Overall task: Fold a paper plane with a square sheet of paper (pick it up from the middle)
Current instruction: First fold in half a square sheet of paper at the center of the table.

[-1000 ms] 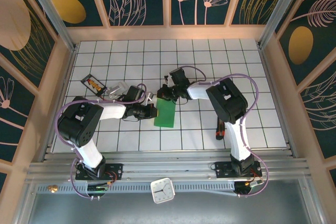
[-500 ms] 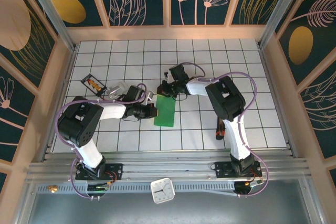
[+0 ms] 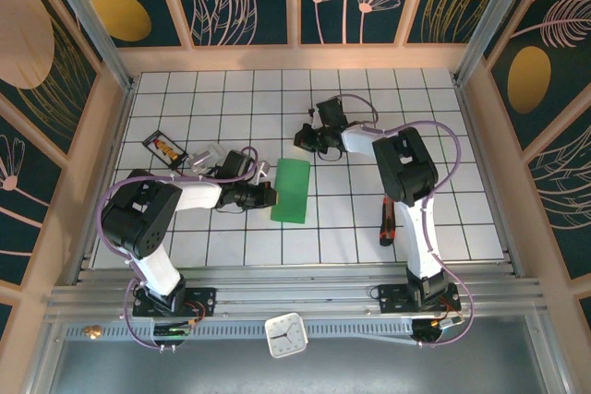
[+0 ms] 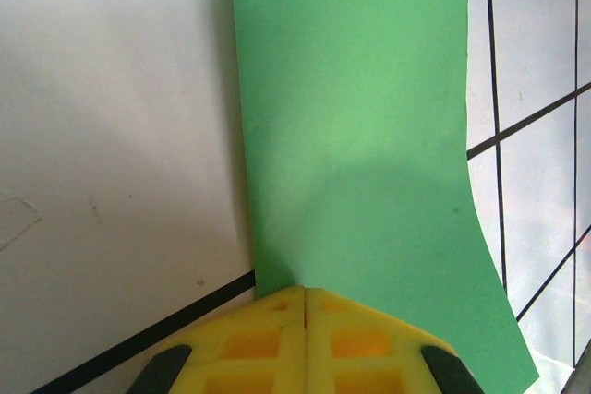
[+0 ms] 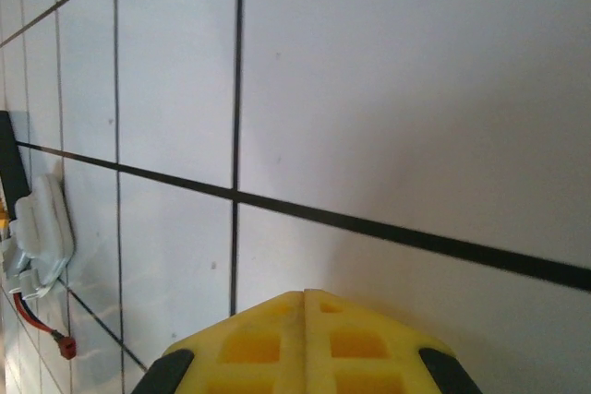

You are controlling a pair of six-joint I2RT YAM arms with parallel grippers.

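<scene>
The square sheet of paper (image 3: pixel 293 190) lies on the tiles as a narrow green rectangle, its long side running away from me. No paper plane is in view. My left gripper (image 3: pixel 271 197) is shut, its yellow tips touching the sheet's left edge. In the left wrist view, the shut left gripper (image 4: pixel 305 291) rests at the near edge of the green paper (image 4: pixel 360 136), which curls up slightly on the right. My right gripper (image 3: pixel 300 139) is shut and sits apart from the sheet, beyond its far end. In the right wrist view, the right gripper (image 5: pixel 305 294) is low over bare tiles.
A black packet (image 3: pixel 163 148) and a white object (image 3: pixel 208 158) lie beyond the left arm; the white object (image 5: pixel 42 228) trails a red-tipped wire. A red-and-black tool (image 3: pixel 388 223) lies beside the right arm. A small clock (image 3: pixel 285 335) sits on the front rail.
My right gripper has drawn away from the sheet's far end, moving up and to the right. The sheet's far end now lies uncovered. The left arm has stayed put.
</scene>
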